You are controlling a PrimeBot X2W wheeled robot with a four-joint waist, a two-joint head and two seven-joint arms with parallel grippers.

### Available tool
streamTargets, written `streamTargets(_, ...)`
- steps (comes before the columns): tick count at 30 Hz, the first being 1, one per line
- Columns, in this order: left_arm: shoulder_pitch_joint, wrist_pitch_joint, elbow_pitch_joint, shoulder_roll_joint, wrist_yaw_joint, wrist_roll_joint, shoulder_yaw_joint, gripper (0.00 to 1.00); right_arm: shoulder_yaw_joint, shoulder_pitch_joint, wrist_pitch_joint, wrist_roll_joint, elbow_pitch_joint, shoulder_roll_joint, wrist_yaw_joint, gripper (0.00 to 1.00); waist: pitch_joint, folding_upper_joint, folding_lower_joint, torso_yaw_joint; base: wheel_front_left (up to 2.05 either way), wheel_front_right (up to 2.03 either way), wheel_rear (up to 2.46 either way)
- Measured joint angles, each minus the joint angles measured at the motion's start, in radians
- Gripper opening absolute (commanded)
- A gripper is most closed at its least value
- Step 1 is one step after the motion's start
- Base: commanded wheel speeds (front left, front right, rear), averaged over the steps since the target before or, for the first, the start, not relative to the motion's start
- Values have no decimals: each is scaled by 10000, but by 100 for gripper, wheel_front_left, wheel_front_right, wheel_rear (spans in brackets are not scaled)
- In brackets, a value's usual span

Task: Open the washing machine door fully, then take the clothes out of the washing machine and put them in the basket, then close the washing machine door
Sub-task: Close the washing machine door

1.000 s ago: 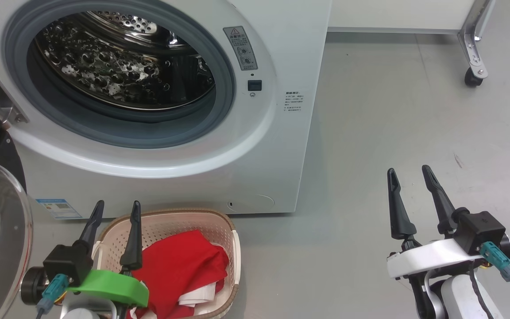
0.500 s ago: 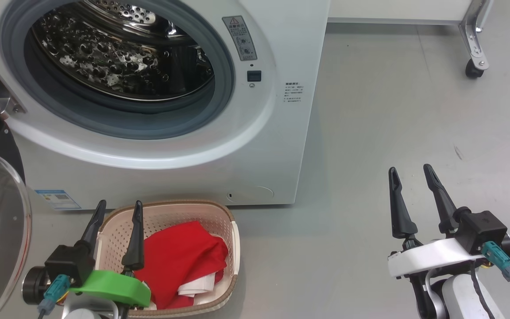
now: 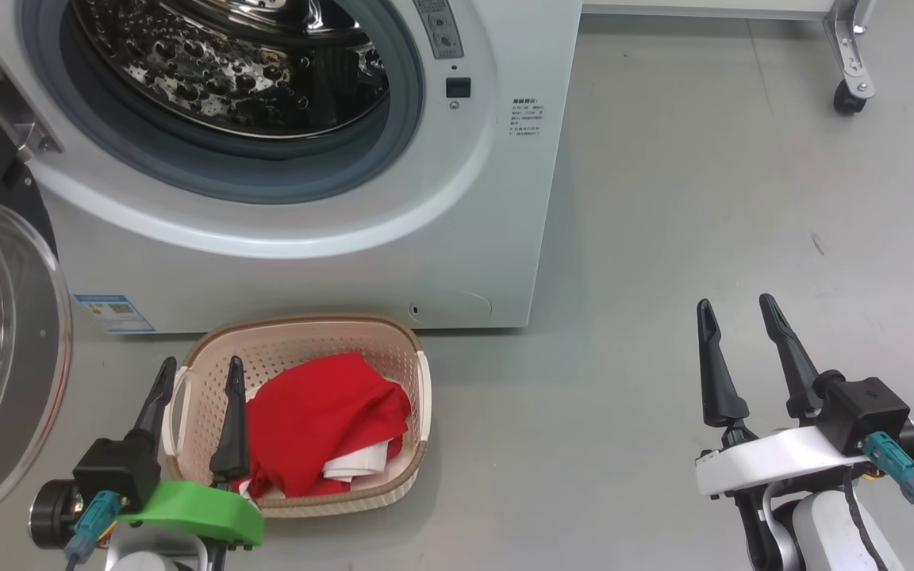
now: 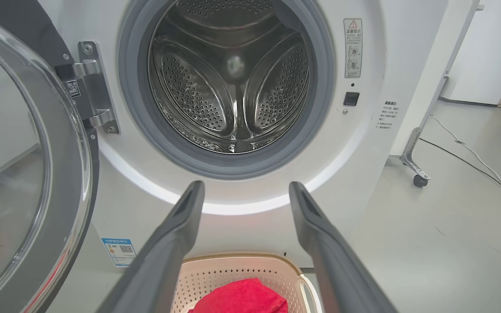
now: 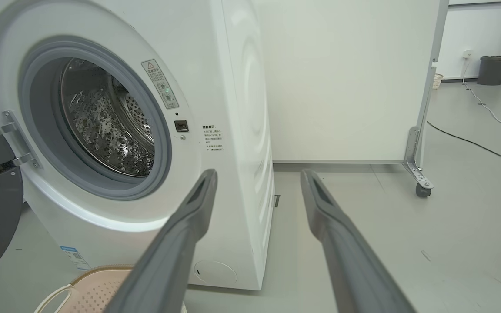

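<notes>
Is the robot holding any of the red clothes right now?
No, nothing is held. The left pincer and the right pincer both stand open and empty. The red clothes lie in the basket.

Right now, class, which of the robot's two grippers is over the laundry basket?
The left gripper, with the green mount: its fingers overlap the basket beside the red clothes. The right gripper is over grey floor.
</notes>
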Motion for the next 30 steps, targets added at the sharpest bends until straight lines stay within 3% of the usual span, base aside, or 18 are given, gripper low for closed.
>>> streamTargets(30, 0, 0, -29, -2, 2, -132, 6, 100, 6, -10, 0, 71, 31, 0, -8, 100, -16, 0, 0, 42, -65, 65, 0)
